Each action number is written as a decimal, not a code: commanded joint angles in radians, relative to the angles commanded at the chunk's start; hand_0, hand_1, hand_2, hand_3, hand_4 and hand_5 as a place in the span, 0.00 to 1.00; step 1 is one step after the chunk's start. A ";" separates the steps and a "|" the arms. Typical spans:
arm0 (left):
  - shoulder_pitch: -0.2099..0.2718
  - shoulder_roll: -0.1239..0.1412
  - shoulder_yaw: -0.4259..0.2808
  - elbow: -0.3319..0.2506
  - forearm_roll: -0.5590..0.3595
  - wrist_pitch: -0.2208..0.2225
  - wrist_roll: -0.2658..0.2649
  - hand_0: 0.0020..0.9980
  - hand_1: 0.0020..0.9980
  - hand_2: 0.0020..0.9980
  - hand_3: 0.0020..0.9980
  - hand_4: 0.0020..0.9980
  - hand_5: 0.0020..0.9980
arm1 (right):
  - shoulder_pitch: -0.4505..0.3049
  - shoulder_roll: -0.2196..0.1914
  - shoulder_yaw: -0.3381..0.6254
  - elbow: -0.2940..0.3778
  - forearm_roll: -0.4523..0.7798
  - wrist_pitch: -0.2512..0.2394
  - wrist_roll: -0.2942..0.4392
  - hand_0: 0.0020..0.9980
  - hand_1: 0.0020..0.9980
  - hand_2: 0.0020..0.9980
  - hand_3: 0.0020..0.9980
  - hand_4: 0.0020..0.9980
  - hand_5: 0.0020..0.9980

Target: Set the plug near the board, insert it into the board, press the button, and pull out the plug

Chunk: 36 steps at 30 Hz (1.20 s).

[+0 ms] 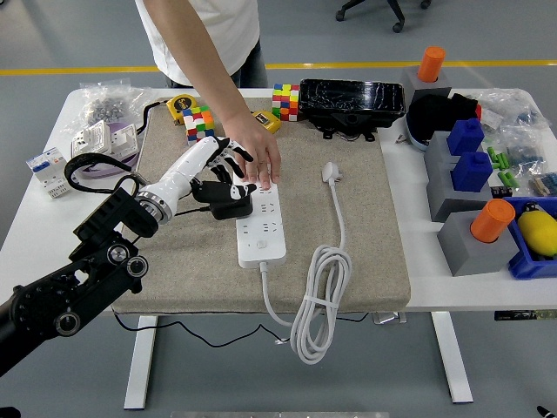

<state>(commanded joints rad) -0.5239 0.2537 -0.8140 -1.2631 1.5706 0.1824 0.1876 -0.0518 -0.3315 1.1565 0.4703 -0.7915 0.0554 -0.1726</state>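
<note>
Head view shows the scene from above the near table edge. At the left of the frame the robot's left arm rises from the lower left corner, and its left hand (211, 167) sits at centre left over the grey mat (365, 252). The fingers (228, 157) look loosely spread and pointed toward the upper right; they do not yet pinch the plug. The black plug (224, 198), a blocky adapter, lies just below the hand and touches the left edge of the white board (261, 219), a power strip lying lengthwise at the middle of the mat. It appears to be still in the sockets, overhanging the left edge of the strip, though the hand partly hides it.

Just right of the robot's hand, a person's hand (255, 155) reaches down from the upper edge and presses flat on the far end of the strip, steadying it. Further right, the strip's own white cable (318, 300) runs down and coils at the lower centre.

Judging by this, the pull-out step is still to be done. The next move calls for closing the hand on the plug and pulling it out of the strip without dragging the strip along.

The right arm does not appear.
</note>
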 joint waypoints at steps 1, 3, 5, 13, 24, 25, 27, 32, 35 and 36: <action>-0.003 -0.002 0.002 0.012 0.004 -0.006 0.007 0.66 0.70 0.64 0.63 0.91 0.19 | 0.000 0.000 -0.001 0.000 0.000 0.001 0.000 0.75 0.72 0.73 0.74 1.00 0.67; -0.007 -0.003 0.008 0.032 0.017 -0.013 0.013 0.77 0.83 0.81 0.81 1.00 0.31 | 0.000 0.000 -0.001 0.000 0.000 0.001 0.000 0.75 0.72 0.73 0.74 1.00 0.67; -0.012 -0.005 0.017 0.055 0.017 -0.025 0.021 0.77 0.83 0.81 0.81 1.00 0.31 | 0.000 0.000 -0.001 -0.001 0.001 0.001 -0.001 0.75 0.72 0.73 0.74 1.00 0.67; -0.031 -0.016 0.052 0.109 0.018 -0.042 0.039 0.76 0.81 0.79 0.81 1.00 0.31 | 0.001 -0.003 -0.004 0.000 0.001 0.000 -0.001 0.75 0.72 0.73 0.74 1.00 0.67; -0.064 -0.027 0.115 0.177 -0.020 -0.028 0.025 0.54 0.63 0.60 0.59 0.82 0.05 | 0.006 -0.010 -0.012 -0.002 0.004 -0.001 -0.001 0.75 0.72 0.73 0.74 1.00 0.67; -0.066 -0.027 0.118 0.180 -0.024 -0.026 0.022 0.54 0.63 0.60 0.59 0.82 0.05 | 0.006 -0.010 -0.013 -0.002 0.003 -0.001 -0.001 0.75 0.72 0.73 0.74 1.00 0.67; -0.070 -0.029 0.128 0.189 -0.030 -0.009 0.010 0.45 0.53 0.57 0.57 0.69 0.02 | 0.007 -0.011 -0.016 -0.002 0.004 -0.001 -0.001 0.75 0.72 0.73 0.74 1.00 0.67; -0.081 -0.035 0.159 0.212 -0.046 0.037 -0.013 0.35 0.47 0.49 0.53 0.64 0.00 | 0.007 -0.013 -0.020 0.000 0.004 -0.001 -0.001 0.75 0.72 0.73 0.74 1.00 0.67; -0.084 -0.036 0.173 0.217 -0.060 0.068 -0.041 0.35 0.47 0.49 0.53 0.64 0.00 | 0.007 -0.015 -0.020 0.002 0.004 -0.001 -0.001 0.75 0.72 0.73 0.74 1.00 0.67; -0.084 -0.037 0.175 0.218 -0.060 0.078 -0.047 0.35 0.47 0.49 0.53 0.64 0.00 | 0.007 -0.016 -0.020 0.002 0.004 -0.001 -0.001 0.75 0.72 0.73 0.74 1.00 0.67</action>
<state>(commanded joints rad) -0.6077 0.2171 -0.6389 -1.0451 1.5104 0.2601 0.1405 -0.0450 -0.3472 1.1365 0.4721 -0.7873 0.0543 -0.1735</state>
